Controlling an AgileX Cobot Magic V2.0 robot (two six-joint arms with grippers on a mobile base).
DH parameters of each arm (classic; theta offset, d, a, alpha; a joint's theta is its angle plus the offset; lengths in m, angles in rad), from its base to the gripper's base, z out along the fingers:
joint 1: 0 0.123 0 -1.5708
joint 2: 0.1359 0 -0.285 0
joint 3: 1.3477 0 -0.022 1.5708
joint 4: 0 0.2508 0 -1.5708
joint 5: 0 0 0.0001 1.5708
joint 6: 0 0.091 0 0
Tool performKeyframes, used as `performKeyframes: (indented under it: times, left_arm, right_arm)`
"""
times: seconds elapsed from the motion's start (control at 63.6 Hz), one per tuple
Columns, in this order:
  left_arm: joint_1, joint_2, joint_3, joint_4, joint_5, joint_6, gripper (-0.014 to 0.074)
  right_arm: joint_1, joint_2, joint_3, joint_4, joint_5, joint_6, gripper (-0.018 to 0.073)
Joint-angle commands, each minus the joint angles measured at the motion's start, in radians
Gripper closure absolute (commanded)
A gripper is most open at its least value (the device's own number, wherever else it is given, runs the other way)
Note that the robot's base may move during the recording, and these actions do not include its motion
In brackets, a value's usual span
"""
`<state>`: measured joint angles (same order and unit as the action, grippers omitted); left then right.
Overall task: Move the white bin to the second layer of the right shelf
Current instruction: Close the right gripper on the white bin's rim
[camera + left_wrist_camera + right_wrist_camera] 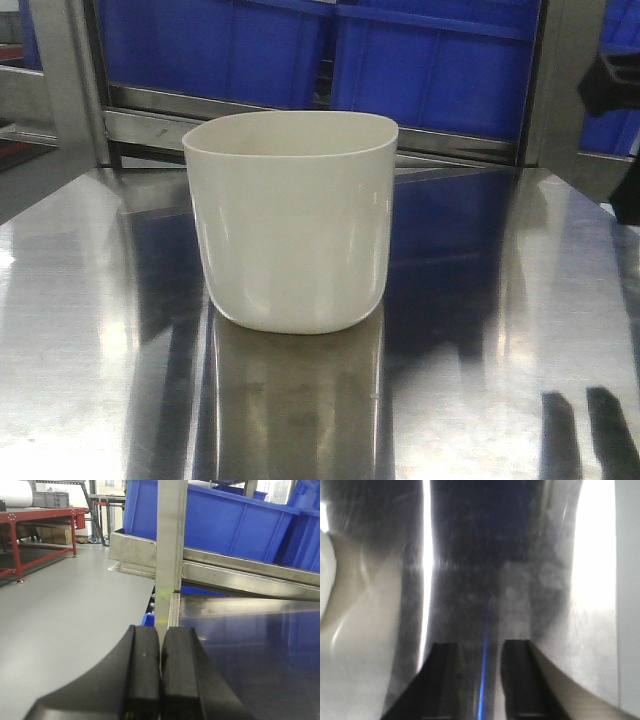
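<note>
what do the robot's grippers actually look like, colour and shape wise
Both are black. The left gripper has two thick matte jaws with flat inner faces and squared tips, on a curved black body that flares out toward the camera. The right gripper shows similar blocky black jaws, though its view is blurred. No cables, markings or labels show on either.

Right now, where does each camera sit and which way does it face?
Front: faces across the steel tabletop at the white bin, blue crates behind; unclear dark shape at right.
Left wrist: behind the shut left gripper, facing a rack post and crates.
Right wrist: behind the open right gripper, facing tabletop; bin at left.
Front and right wrist share the bin.
</note>
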<state>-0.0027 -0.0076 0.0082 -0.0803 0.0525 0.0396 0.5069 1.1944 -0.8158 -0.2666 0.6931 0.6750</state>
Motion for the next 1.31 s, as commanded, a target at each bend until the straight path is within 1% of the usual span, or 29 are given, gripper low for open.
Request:
performKeyframes:
  times: [0.0,0.142,0.252,0.346,0.503,0.566,0.676,0.787,0.912,1.101,1.29]
  left_arm:
    - [-0.001,-0.016,0.027,-0.005,-0.081,-0.005,0.0512]
    - [-0.001,-0.016,0.027,-0.005,-0.081,-0.005,0.0512]
    - [-0.001,-0.016,0.027,-0.005,-0.081,-0.005,0.0512]
    - [-0.001,-0.016,0.027,-0.005,-0.081,-0.005,0.0512]
    - [-0.001,-0.016,0.027,-0.005,-0.081,-0.005,0.0512]
    - [-0.001,-0.016,0.027,-0.005,-0.081,-0.005,0.0512]
    - [-0.001,-0.016,0.027,-0.005,-0.081,-0.005,0.0512]
    - [-0.001,-0.016,0.027,-0.005,-0.081,-0.005,0.0512]
    - [-0.001,-0.016,0.027,-0.005,-0.081,-0.005,0.0512]
    - [-0.001,-0.016,0.027,-0.005,-0.081,-0.005,0.0512]
    - [-0.001,-0.016,0.027,-0.005,-0.081,-0.005,0.0512]
  right_arm:
    - [0.045,0.037,-0.134,-0.073,0.049,0.07,0.0198]
    - [0.118,0.141,-0.324,-0.054,0.194,0.07,0.0198]
    - [0.159,0.232,-0.478,0.006,0.298,0.07,0.0198]
    - [0.175,0.304,-0.597,0.05,0.365,0.07,0.0198]
    - [0.199,0.4,-0.755,0.064,0.451,0.07,0.0198]
    - [0.21,0.421,-0.794,0.072,0.472,0.07,0.0198]
    - [0.229,0.458,-0.837,0.084,0.483,0.08,0.0198]
    - [0.23,0.483,-0.841,0.087,0.476,0.101,0.0198]
    - [0.226,0.511,-0.84,0.087,0.477,0.104,0.0198]
    - [0.226,0.554,-0.838,0.111,0.496,0.104,0.0198]
    - [0.205,0.571,-0.837,0.113,0.503,0.104,0.0198]
